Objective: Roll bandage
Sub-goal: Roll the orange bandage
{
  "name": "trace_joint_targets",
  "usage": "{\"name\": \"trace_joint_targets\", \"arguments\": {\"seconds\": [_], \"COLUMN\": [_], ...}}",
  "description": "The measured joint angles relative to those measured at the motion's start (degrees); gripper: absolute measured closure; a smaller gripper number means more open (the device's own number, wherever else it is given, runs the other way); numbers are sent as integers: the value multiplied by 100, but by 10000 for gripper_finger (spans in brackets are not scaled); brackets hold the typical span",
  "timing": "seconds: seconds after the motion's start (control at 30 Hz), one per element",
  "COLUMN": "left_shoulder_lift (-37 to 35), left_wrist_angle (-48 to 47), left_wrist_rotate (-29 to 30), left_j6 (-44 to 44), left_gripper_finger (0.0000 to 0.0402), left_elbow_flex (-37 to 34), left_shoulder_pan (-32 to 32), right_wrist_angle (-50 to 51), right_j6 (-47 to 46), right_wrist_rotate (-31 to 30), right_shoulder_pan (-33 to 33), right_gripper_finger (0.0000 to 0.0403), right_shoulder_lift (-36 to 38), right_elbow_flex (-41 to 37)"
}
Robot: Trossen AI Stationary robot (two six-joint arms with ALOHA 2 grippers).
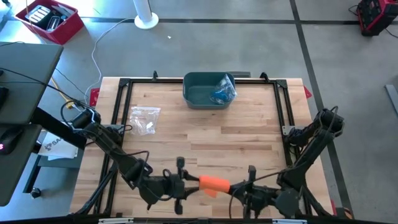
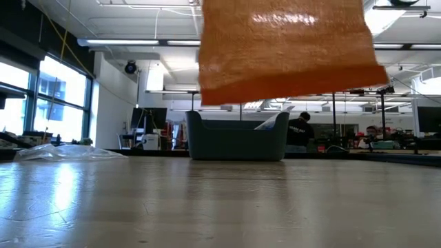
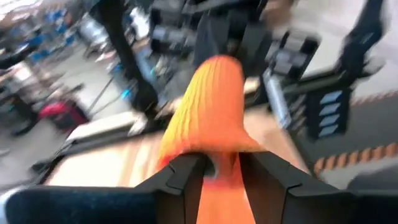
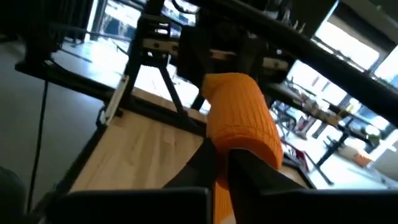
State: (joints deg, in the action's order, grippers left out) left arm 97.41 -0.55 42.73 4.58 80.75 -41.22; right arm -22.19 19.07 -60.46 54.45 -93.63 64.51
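Observation:
An orange bandage [image 1: 214, 183], partly rolled, hangs in the air over the table's near edge between my two grippers, which face each other. In the low view the bandage [image 2: 286, 48] hangs well above the wood. My left gripper [image 1: 189, 182] is at its left end. In the left wrist view its fingers stand a little apart, with a strip of the bandage [image 3: 208, 106] running between them. My right gripper [image 1: 239, 188] is shut on the right end of the bandage [image 4: 239, 112]. My left gripper has the bandage's flat strip [image 3: 219, 186] lying between its parted fingers; I cannot tell whether they touch it. My right gripper pinches the bandage's right end [image 4: 249, 144] between its two fingers, coming level from the table's right side. The bandage is lifted clear of the table.
A teal bin [image 1: 208, 90] with a blue packet stands at the middle of the far edge. A clear plastic bag [image 1: 145, 119] lies at the left. Black frame rails [image 1: 121, 112] run along the table's sides. Bare wood lies between the bin and the grippers.

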Motion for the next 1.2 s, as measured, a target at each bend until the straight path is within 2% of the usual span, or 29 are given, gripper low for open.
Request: {"name": "trace_joint_targets", "arguments": {"seconds": [0.2, 0.3, 0.43, 0.6, 0.7, 0.83, 0.9, 1.03, 1.2], "left_shoulder_lift": [-494, -566, -427, 134, 497, 763, 859, 894, 894], "left_wrist_angle": [-1656, -1811, -1169, 346, 1573, 2548, 2835, 3002, 3035], "left_wrist_rotate": [274, 284, 43, -751, -626, -442, -267, -197, -346], "left_j6": [-925, -1155, -626, 909, 1659, 2601, 2758, 2316, 2160], "left_gripper_finger": [294, 293, 293, 293, 293, 287, 279, 259, 248], "left_elbow_flex": [-2, -4, -4, -7, -7, -9, -9, -9, -9], "left_shoulder_pan": [-143, -175, -190, -192, -184, -154, -108, 44, 148], "right_wrist_angle": [973, 788, -282, -2401, -3195, -3810, -3941, -3939, -3880], "right_j6": [-858, -783, -369, 314, 309, 185, 177, 172, 117], "right_wrist_rotate": [-34, 283, 1132, 2463, 2918, 3091, 3122, 3147, 2759], "right_shoulder_pan": [198, 251, 262, 44, -67, -178, -203, -209, -208], "right_gripper_finger": [397, 399, 399, 399, 399, 399, 399, 398, 398], "right_shoulder_lift": [426, 645, 1053, 1479, 1718, 1853, 1874, 1874, 1874], "right_elbow_flex": [-126, -481, -1248, -2409, -2966, -3394, -3474, -3474, -3471]}}
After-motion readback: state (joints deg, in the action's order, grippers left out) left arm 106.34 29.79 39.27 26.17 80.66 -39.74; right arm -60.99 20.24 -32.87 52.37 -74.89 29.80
